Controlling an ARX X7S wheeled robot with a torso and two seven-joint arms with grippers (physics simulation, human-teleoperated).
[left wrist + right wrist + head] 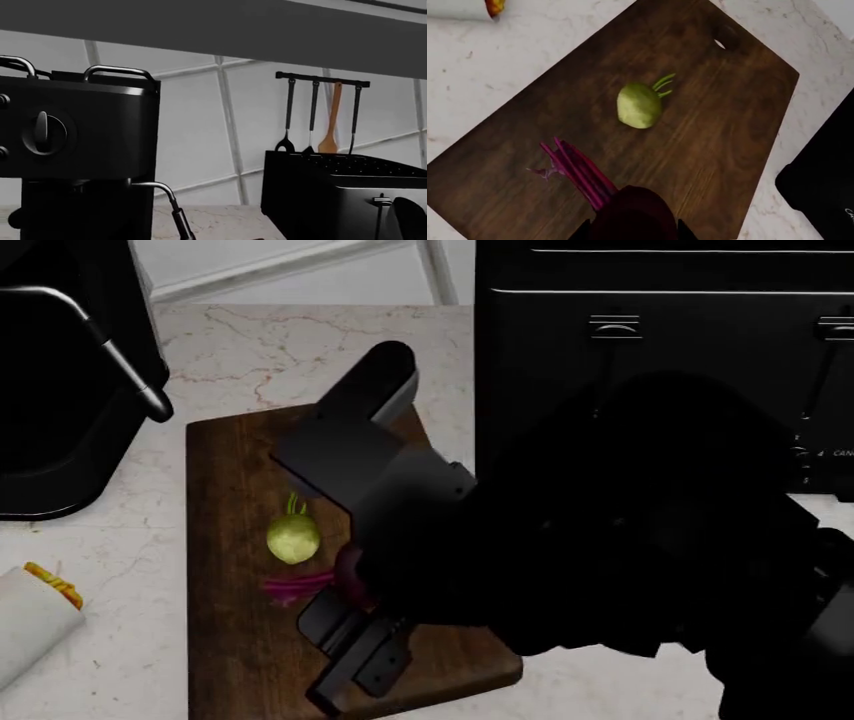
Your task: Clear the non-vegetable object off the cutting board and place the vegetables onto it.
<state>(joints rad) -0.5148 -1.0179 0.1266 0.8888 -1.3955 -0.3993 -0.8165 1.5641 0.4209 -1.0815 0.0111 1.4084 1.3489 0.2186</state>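
Observation:
The dark brown cutting board [227, 640] [727, 130] lies on the marble counter. On it rests the yellow-green bulb [294, 538] [639, 106]. My right gripper [634, 231] [344, 592] is shut on the dark purple-red beet [630, 215], low over the board's near half, with its magenta stalk [300, 585] pointing left, past the near side of the bulb. The white tortilla wrap [27, 625] [460, 7] lies on the counter left of the board. My left gripper [387, 360] is away from the board, out of the head camera's view. Its fingers do not show clearly, and its wrist view looks at the back wall.
A black coffee machine [54, 390] [73, 135] with a steam wand stands at the back left. A black toaster [667, 350] [340, 200] stands at the back right, close to the board. A utensil rack [323, 80] hangs on the tiled wall.

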